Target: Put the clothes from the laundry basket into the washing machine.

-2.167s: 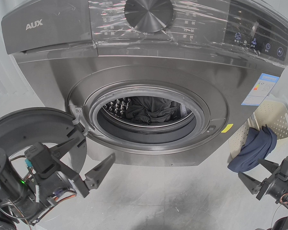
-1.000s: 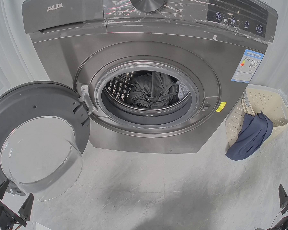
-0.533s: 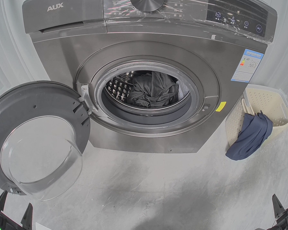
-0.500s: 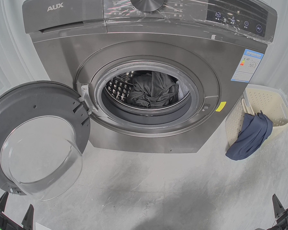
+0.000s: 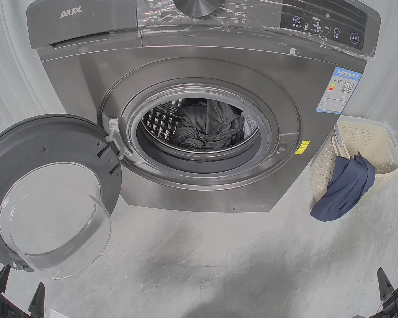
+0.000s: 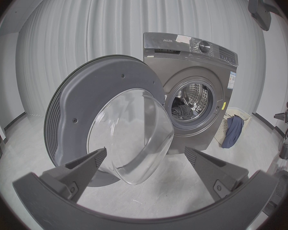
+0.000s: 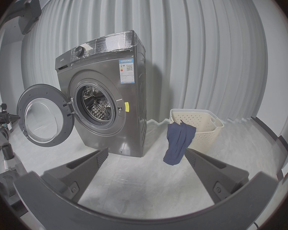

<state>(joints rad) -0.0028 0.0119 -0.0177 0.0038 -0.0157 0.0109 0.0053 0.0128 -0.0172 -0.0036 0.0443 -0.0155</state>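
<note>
Head view: the washing machine [image 5: 199,62] stands with its door [image 5: 53,142] swung open to the left; a dark garment [image 5: 208,124] lies in the drum [image 5: 161,122]. A navy garment [image 5: 345,191] drapes over the laundry basket [image 5: 376,142] rim, right of the machine. Left gripper [image 5: 22,281] and right gripper [image 5: 392,263]: fingers apart, empty.

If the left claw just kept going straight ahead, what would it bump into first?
Probably the washer's open door: its glass bulge sits straight ahead of the left gripper; distance unclear.
</note>
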